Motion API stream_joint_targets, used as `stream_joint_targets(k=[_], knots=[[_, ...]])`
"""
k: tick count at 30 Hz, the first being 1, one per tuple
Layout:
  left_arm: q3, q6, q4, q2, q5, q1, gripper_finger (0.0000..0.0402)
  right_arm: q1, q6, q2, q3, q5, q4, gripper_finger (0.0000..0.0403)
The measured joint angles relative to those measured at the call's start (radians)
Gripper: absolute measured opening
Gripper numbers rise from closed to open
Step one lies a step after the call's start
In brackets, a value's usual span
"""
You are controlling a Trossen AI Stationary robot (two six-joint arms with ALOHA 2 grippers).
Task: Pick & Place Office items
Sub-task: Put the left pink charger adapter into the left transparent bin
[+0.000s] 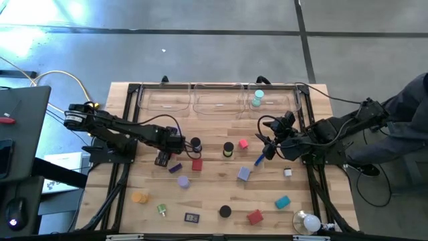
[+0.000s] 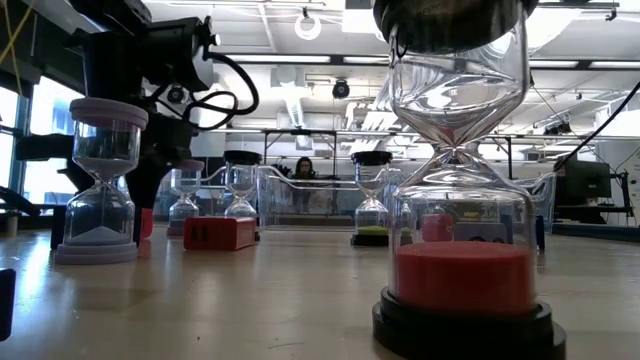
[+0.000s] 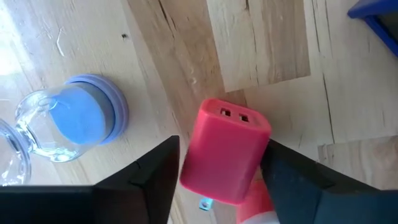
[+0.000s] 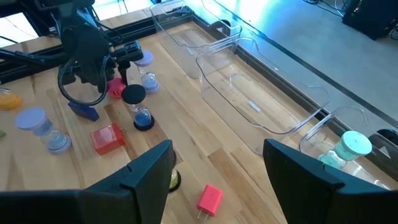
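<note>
A bare wooden table (image 1: 214, 194) fills the scene, with a workshop behind it. On the near edge, at 5 o'clock, lies a white bulb (image 1: 307, 222). A red block (image 1: 255, 216) sits just at its 9 o'clock, and a black-capped hourglass (image 1: 225, 211) stands at 6 o'clock. A teal block (image 1: 282, 201) lies slightly farther in, and an orange cap (image 1: 139, 197) rests at 7 o'clock.

At mid-table the left gripper (image 1: 179, 143) is low over the wood at 9 o'clock. Its fingers (image 3: 155, 180) are partly open on either side of a pink charger (image 3: 224, 149). One finger is against the charger and the other just beside it. A lilac-capped hourglass (image 3: 74, 124) stands upright nearby.

The right gripper (image 1: 270, 146) hangs at 3 o'clock, its fingers apart and empty. A blue stick (image 1: 259, 159) lies at its 7 o'clock.

Along the far edge, at 12 o'clock, stand the clear trays (image 1: 217, 100). A teal-capped hourglass (image 1: 257, 99) is in the right-hand one.
</note>
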Motion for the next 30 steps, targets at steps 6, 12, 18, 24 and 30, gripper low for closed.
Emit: stream_joint_targets(k=[6,12,18,24,30], knots=[[0.002,-0.078,0.004,0.0,0.007,-0.038,0.0143,0.0,0.0,0.0,0.0,0.0,0.003,0.0239],[0.011,-0.196,-0.005,-0.022,0.023,-0.088,0.0142,0.0,0.0,0.0,0.0,0.0,0.003,0.0239],[0.096,-0.335,-0.064,-0.095,0.09,-0.128,0.0143,0.0,0.0,0.0,0.0,0.0,0.008,0.0239],[0.247,-0.48,-0.252,-0.15,0.09,-0.117,0.0145,0.0,-0.047,0.0,0.0,0.002,0.028,0.0239],[0.404,-0.685,-0.427,-0.165,0.041,-0.022,0.0146,0.0,-0.071,0.0,0.0,0.002,0.035,0.0239]])
